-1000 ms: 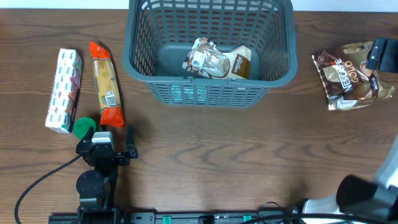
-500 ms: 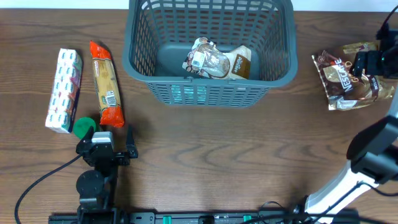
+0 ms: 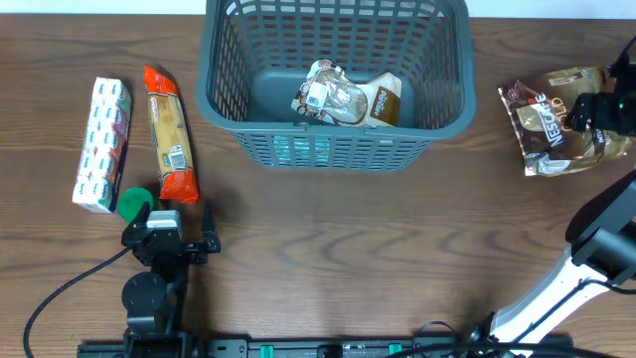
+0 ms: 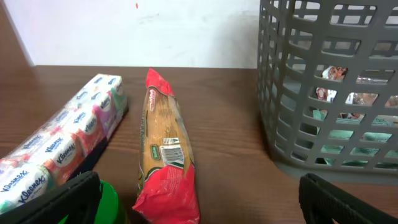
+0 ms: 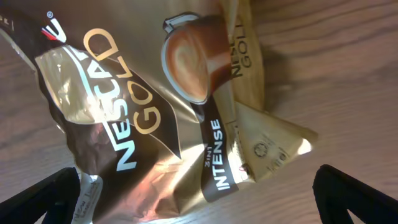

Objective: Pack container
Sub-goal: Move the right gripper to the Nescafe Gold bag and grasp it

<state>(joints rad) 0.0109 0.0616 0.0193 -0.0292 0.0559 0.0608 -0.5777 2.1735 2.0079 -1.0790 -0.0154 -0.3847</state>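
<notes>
The grey-blue slatted basket (image 3: 336,82) stands at the back middle of the table with a brown-and-white packet (image 3: 348,97) lying inside. It also shows at the right of the left wrist view (image 4: 329,81). My right gripper (image 3: 602,111) is open, right above the gold Nescafé pouch (image 3: 556,121) at the far right; the pouch fills the right wrist view (image 5: 155,118) between the spread fingers (image 5: 199,199). My left gripper (image 3: 169,239) is open and empty near the front left, just short of the pasta packet (image 4: 163,155).
A long orange-and-red pasta packet (image 3: 169,134) and a Kleenex tissue multipack (image 3: 101,144) lie side by side at the left. A green lid (image 3: 133,204) sits by the left gripper. The right arm's link (image 3: 596,249) crosses the right edge.
My right gripper has moved from the table's far right edge onto the Nescafé pouch and settled lower over it. The left arm has not moved.
</notes>
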